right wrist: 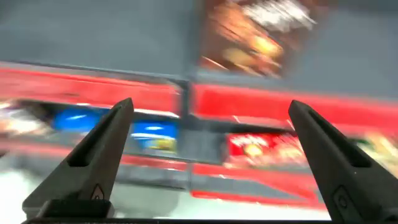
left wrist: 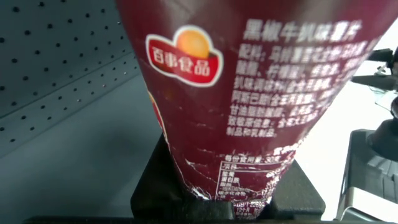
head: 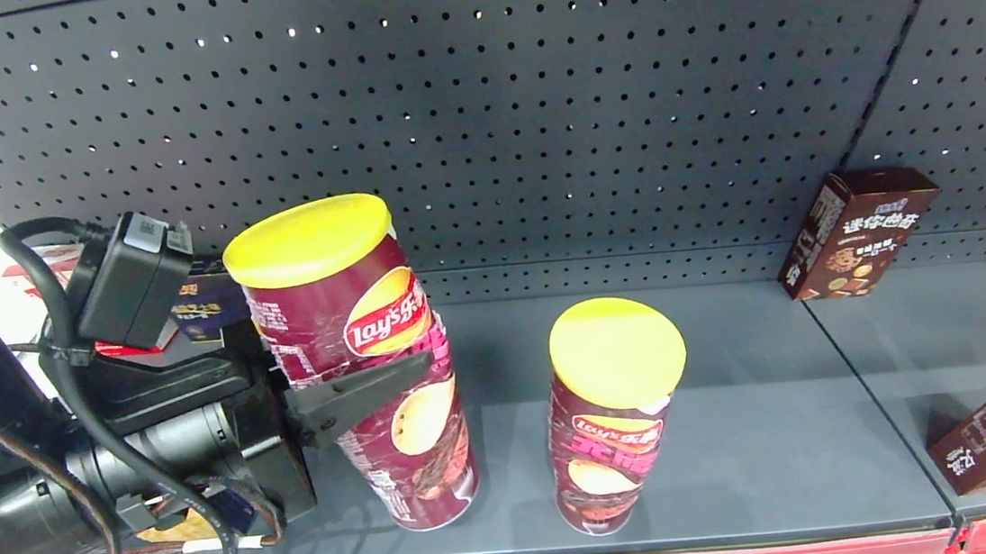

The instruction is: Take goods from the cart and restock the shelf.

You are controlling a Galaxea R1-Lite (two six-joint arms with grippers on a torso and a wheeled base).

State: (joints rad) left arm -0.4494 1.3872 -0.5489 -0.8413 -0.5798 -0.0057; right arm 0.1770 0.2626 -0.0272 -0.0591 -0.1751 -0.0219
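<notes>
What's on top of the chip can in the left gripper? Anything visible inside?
A yellow lid caps the chip can held by the left gripper. The lid is closed and opaque, so the can's contents cannot be seen.

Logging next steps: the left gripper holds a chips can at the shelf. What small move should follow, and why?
Likely lower and straighten the can in the left gripper: the held chips can seems to have its base still above the shelf, beside the standing chips can, leaning slightly.

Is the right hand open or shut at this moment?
Open: the right hand holds its two fingers wide apart, with nothing between them.
</notes>
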